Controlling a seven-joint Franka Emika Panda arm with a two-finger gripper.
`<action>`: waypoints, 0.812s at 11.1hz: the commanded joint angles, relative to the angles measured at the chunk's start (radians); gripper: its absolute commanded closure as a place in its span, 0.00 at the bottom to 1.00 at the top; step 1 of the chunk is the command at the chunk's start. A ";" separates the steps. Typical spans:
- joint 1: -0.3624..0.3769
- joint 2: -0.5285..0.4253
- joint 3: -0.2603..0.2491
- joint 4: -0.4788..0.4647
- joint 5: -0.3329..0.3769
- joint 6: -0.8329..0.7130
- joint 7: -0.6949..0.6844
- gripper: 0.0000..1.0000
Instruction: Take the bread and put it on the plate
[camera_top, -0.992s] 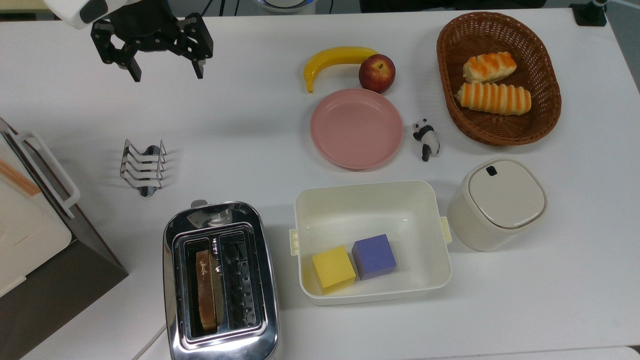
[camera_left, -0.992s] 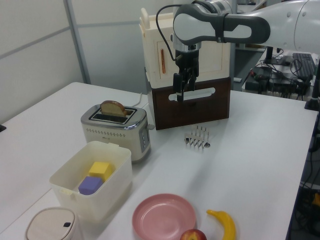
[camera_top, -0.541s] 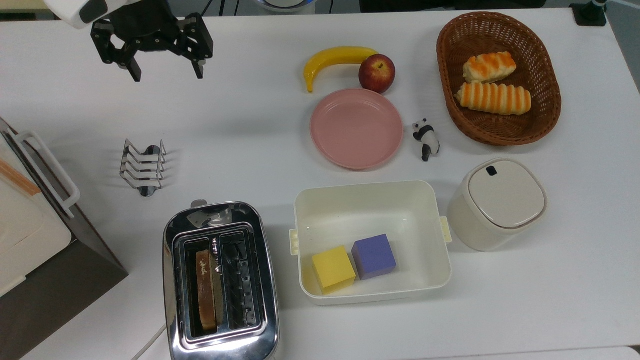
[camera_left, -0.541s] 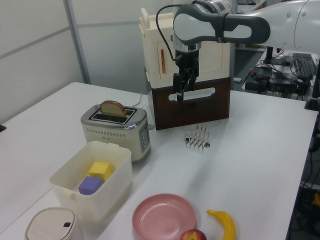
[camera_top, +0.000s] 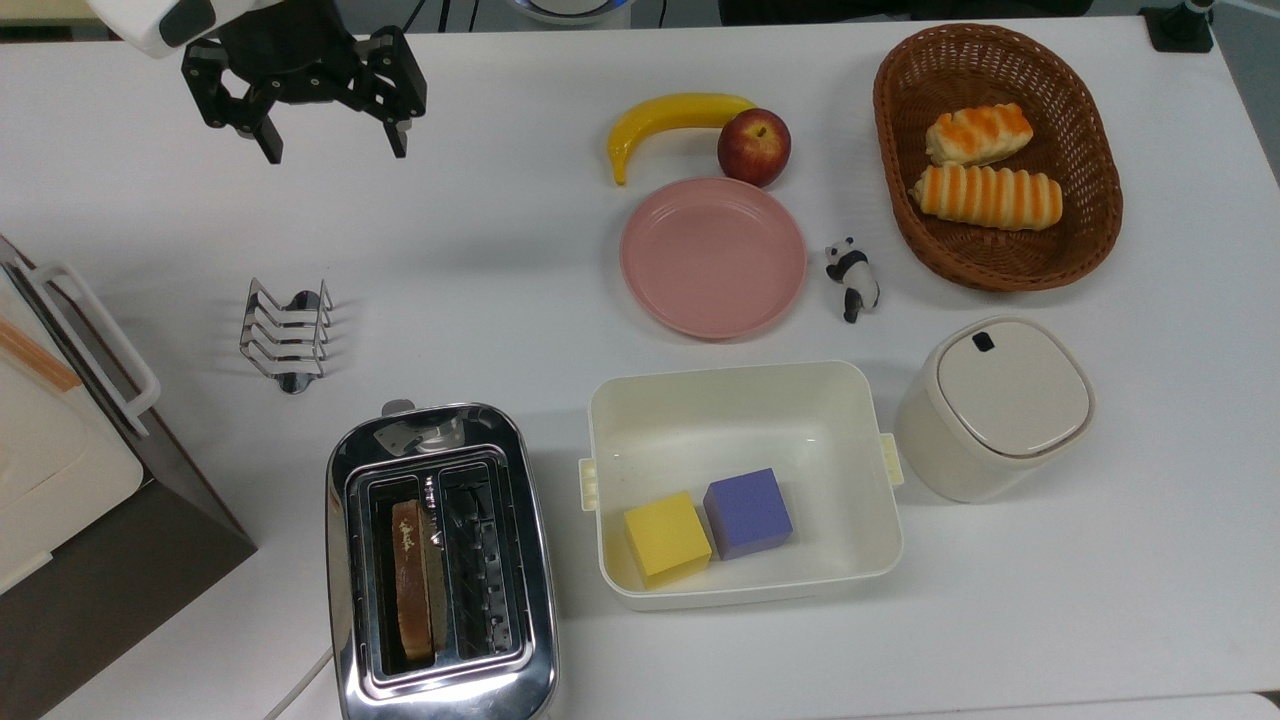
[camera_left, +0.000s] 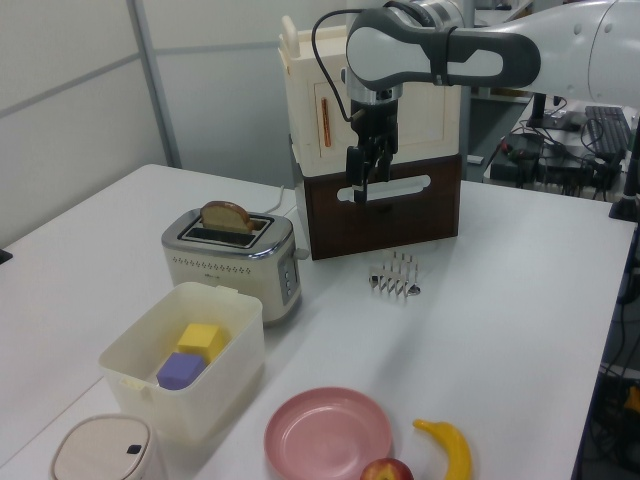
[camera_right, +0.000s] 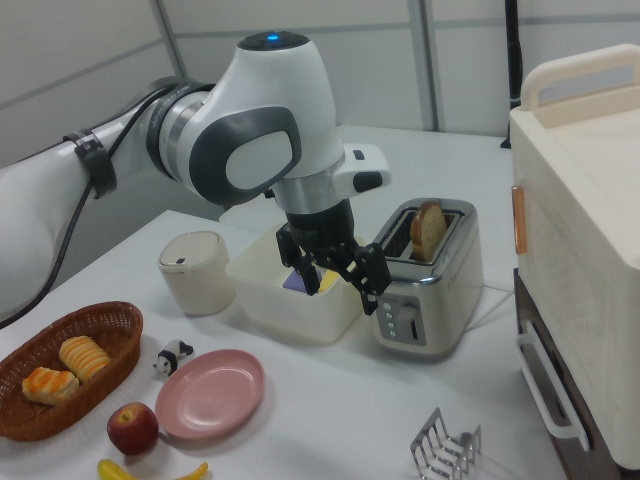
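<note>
The bread (camera_top: 411, 580) is a brown slice standing on edge in the left slot of the chrome toaster (camera_top: 441, 665); its domed top pokes out (camera_left: 227, 215) (camera_right: 429, 230). The pink plate (camera_top: 712, 256) lies bare in the middle of the table (camera_left: 328, 434) (camera_right: 210, 394). My gripper (camera_top: 332, 148) hangs open and holds nothing, high above the table's far left corner in the top view, well away from both toaster and plate. It also shows as the gripper (camera_left: 360, 190) in front of the brown cabinet, and the gripper (camera_right: 340, 285) beside the toaster.
A metal toast rack (camera_top: 286, 333) stands between gripper and toaster. A cream tub (camera_top: 742, 400) holds a yellow and a purple cube. A banana (camera_top: 666, 119), apple (camera_top: 754, 147), panda figure (camera_top: 852, 278), lidded bin (camera_top: 993, 407) and roll basket (camera_top: 1090, 215) surround the plate. A cabinet (camera_top: 110, 560) fills the left edge.
</note>
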 joint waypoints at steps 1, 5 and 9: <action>0.008 -0.027 -0.002 -0.039 -0.009 0.073 0.013 0.00; 0.010 -0.006 0.010 -0.039 -0.001 0.156 0.027 0.00; 0.016 0.031 0.012 -0.039 0.016 0.375 0.111 0.00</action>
